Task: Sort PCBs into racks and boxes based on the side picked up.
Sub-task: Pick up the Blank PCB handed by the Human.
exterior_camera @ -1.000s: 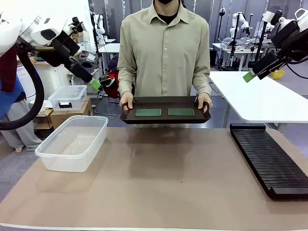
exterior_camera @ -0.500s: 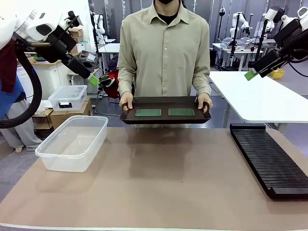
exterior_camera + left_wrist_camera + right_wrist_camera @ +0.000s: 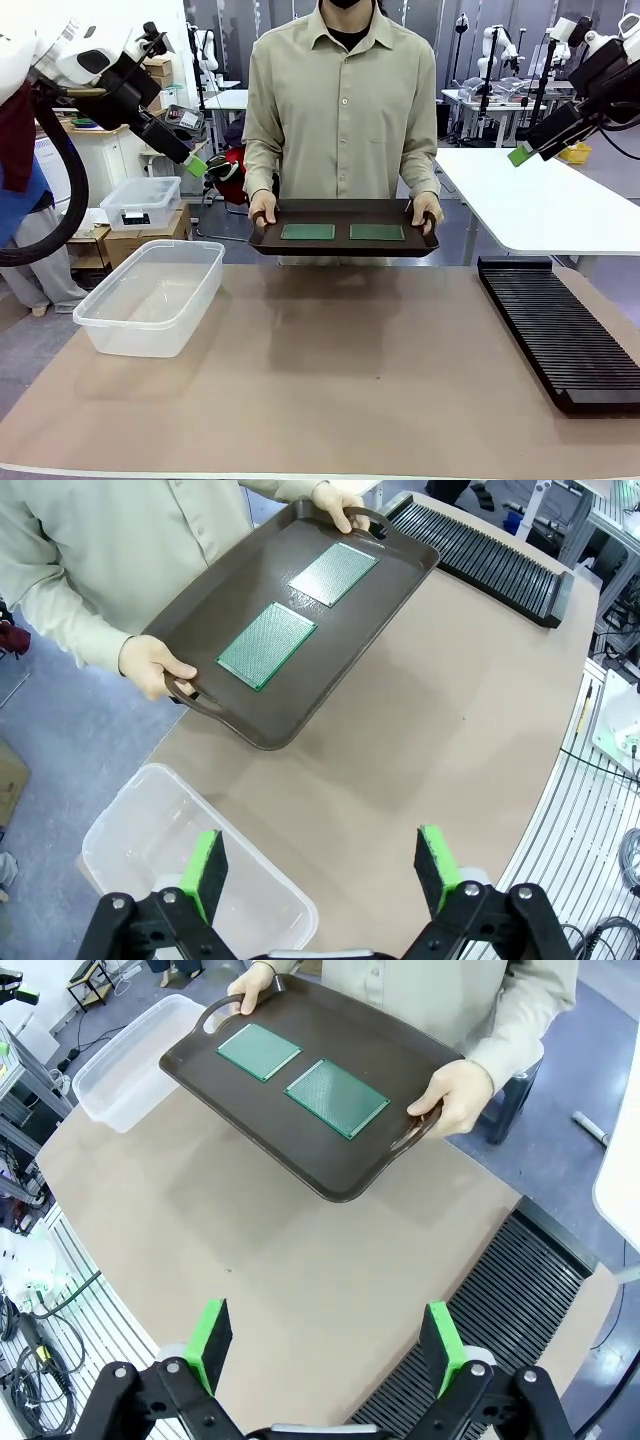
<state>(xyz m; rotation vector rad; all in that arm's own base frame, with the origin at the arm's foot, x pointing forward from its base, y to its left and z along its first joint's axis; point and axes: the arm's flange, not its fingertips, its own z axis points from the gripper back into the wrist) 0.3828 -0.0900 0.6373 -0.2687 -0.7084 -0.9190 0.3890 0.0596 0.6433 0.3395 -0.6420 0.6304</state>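
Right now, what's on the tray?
Two green PCBs lie flat, side by side and apart, on the dark tray. Their undersides and the tray surface beneath them are covered.

Left arm: raised at 10 o'clock in the front view, wrist slanting down toward the centre.
Left end effector: jaws spread wide, green pads well apart.
Right arm: raised at 2 o'clock, wrist slanting down toward the centre.
Right end effector: jaws spread wide.

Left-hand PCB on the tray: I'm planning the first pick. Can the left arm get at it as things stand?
Probably yes. The PCB lies flat and uncovered on the tray, the person's hands grip only its handles, and the open left gripper hangs above with nothing between.
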